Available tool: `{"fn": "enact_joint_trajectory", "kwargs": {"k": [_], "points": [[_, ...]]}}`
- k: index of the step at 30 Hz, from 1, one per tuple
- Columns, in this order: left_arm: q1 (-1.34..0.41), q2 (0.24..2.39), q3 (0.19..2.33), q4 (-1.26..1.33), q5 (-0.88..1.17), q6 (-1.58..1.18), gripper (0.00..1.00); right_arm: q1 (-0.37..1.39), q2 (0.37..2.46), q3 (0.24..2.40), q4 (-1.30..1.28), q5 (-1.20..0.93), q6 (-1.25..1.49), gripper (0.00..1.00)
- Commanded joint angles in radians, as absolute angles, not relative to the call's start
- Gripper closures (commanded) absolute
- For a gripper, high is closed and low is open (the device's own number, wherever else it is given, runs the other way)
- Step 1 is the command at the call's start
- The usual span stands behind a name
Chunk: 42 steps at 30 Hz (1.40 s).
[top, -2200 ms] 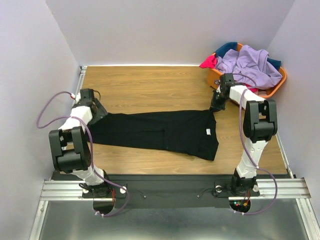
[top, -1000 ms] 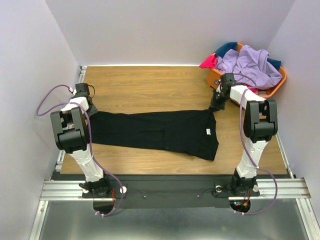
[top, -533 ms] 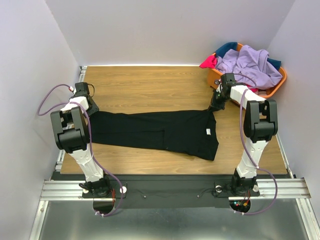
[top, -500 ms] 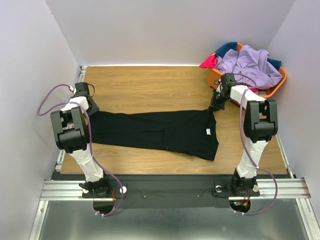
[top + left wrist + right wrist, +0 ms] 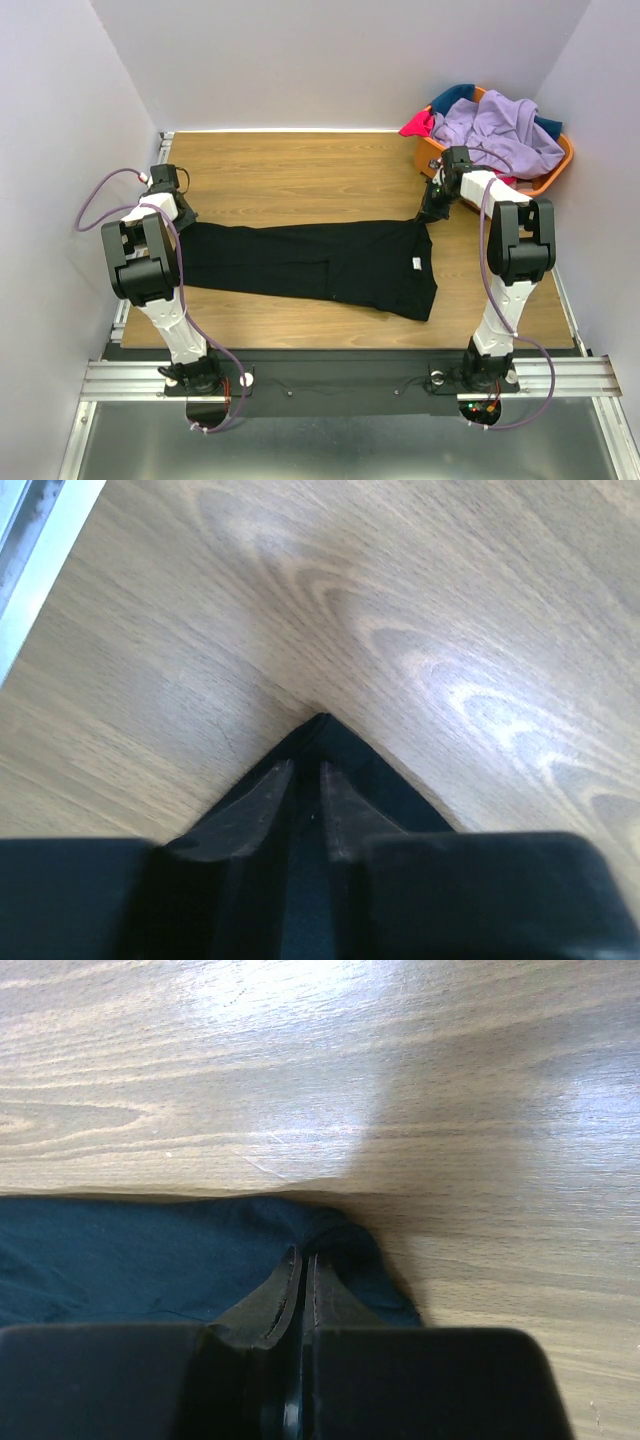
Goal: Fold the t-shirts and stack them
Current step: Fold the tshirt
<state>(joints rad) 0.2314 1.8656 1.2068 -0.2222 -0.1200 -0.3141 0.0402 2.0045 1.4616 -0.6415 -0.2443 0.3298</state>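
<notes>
Black cloth formed the one garment laid out: a black t-shirt (image 5: 320, 262) lay flat in a long band across the middle of the worktop (image 5: 300, 170). Its left end lay near the worktop's left edge. Its right end lay near the orange basket (image 5: 566, 158) in the far right corner. A white label (image 5: 413, 264) showed near the right end. Bare worktop ran broad between the shirt and the back wall, with a narrower strip on the near side. Count from the top view: two arms, one basket, one shirt spread out. The basket held a heap showing three colours: lavender cloth (image 5: 500, 125), pink-red cloth (image 5: 418, 123) and teal cloth (image 5: 455, 96). The left fingers (image 5: 186, 220) were at the shirt's far left corner and the right fingers (image 5: 431, 213) at its far right corner.

Left wrist view: the left fingers (image 5: 262, 802) were nearly pressed together, closing on the pointed corner of the black t-shirt (image 5: 385, 785). Bare worktop (image 5: 400, 600) lay ahead, with a metal rail (image 5: 30, 525) at its edge.

Right wrist view: the right fingers (image 5: 258, 1305) were pressed together, pinching a bunched corner of the black t-shirt (image 5: 120, 1260). Bare worktop (image 5: 300, 1060) lay beyond.
</notes>
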Motion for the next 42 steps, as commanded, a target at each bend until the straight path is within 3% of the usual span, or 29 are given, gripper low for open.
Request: {"fn": "enact_joint_trajectory", "kwargs": {"k": [1, 7, 42], "points": [[0.238, 1.867, 1.246, -0.198, -0.097, -0.311, 0.79, 0.006, 2.011, 1.488, -0.563, -0.23, 0.345, 0.99], [0.238, 1.875, 1.261, -0.201, -0.097, -0.313, 1.0, 0.005, 2.01, 1.486, -0.563, -0.23, 0.345, 1.0], [0.333, 1.709, 1.195, -0.178, -0.12, -0.252, 1.0, 0.005, 1.896, 1.516, -0.472, 0.037, 0.477, 1.0]]}}
